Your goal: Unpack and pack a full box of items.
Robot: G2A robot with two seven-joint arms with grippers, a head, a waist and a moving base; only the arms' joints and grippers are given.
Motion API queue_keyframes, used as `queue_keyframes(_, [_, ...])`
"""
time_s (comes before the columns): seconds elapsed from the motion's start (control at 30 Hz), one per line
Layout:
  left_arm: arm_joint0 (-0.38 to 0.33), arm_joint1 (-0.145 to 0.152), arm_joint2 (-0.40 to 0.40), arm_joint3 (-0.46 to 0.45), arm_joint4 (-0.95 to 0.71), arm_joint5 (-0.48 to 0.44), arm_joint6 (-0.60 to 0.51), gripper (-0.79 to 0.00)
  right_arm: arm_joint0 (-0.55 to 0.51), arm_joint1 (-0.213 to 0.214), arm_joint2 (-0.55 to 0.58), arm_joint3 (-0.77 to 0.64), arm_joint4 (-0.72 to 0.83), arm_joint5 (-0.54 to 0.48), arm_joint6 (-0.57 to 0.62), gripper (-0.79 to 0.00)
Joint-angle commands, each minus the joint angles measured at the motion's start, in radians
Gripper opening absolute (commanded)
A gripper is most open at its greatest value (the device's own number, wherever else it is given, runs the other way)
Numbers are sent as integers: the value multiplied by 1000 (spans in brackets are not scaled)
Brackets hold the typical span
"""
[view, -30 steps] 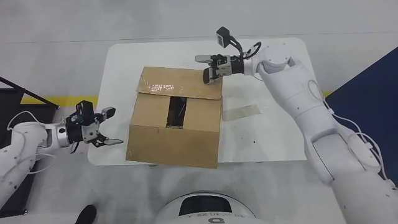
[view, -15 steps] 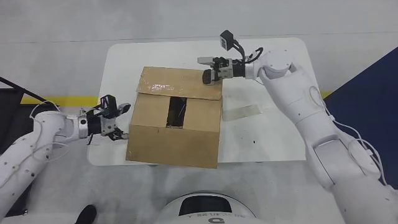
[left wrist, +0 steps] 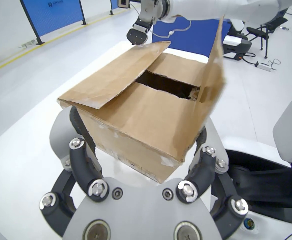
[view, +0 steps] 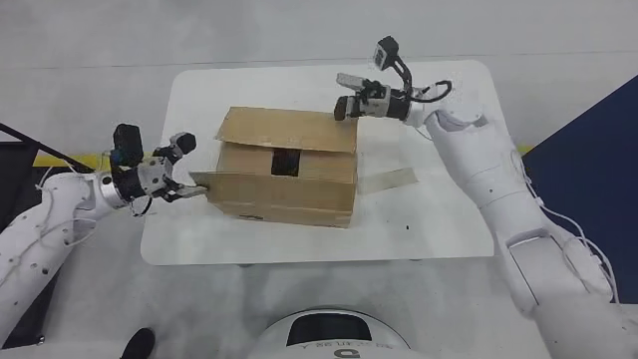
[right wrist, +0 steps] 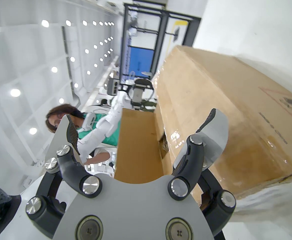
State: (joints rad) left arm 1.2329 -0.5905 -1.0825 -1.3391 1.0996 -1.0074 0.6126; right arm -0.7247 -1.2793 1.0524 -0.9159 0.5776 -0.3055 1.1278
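1. The white table (view: 439, 229) holds a cardboard box (view: 289, 209) in the middle of the top view
2. Its near flap (left wrist: 214, 76) stands up and its far flap (left wrist: 126, 73) is half lifted; I think closing is the step, best done slowly so the box does not slide
3. The left gripper (view: 191, 168), left of the box, is spread wide around a corner of the box
4. The right gripper (view: 345, 97), upper right of the box, is spread too, one finger touching the far flap

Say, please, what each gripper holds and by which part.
Nothing is clamped; both are open. The left gripper straddles the box's corner by the raised flap; the right gripper sits at the far flap's corner.
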Motion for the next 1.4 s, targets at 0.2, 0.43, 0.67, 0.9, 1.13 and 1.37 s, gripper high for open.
queue_keyframes(0.2, [-117,-51,47,25,-190,79,-193,0,-106,30,115,-72,67,-73,-4,0])
queue_keyframes(0.43, [-226,-101,120,90,-305,134,-420,0,-155,46,150,-126,26,-49,-26,0])
queue_keyframes(0.67, [-298,-147,187,149,-272,155,-509,0,-199,60,182,-189,-3,-26,-44,0])
queue_keyframes(0.9, [-319,-177,219,163,-191,194,-503,0,-217,66,189,-223,-31,-8,-62,0])
queue_keyframes(1.13, [-332,-195,219,201,-210,196,-541,0,-213,69,181,-235,-60,51,-60,0])
queue_keyframes(1.37, [-349,-214,220,203,-249,187,-584,0,-213,69,181,-235,-60,51,-60,0])
